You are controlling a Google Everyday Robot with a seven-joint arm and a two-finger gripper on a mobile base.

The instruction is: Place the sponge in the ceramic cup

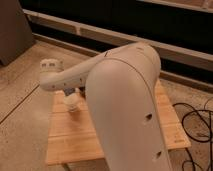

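Observation:
A white ceramic cup [73,102] stands upright on the left part of a wooden table [75,140]. My white arm fills the middle of the camera view, and its wrist [51,70] reaches out to the left. The gripper [70,92] hangs just under the wrist, directly above the cup, and the arm hides most of it. I see no sponge; whatever the gripper holds is hidden.
The table stands on a speckled floor [20,100]. Black cables [197,125] lie on the floor to its right. A dark wall with pale ledges [100,35] runs along the back. A grey panel [12,30] stands at the far left.

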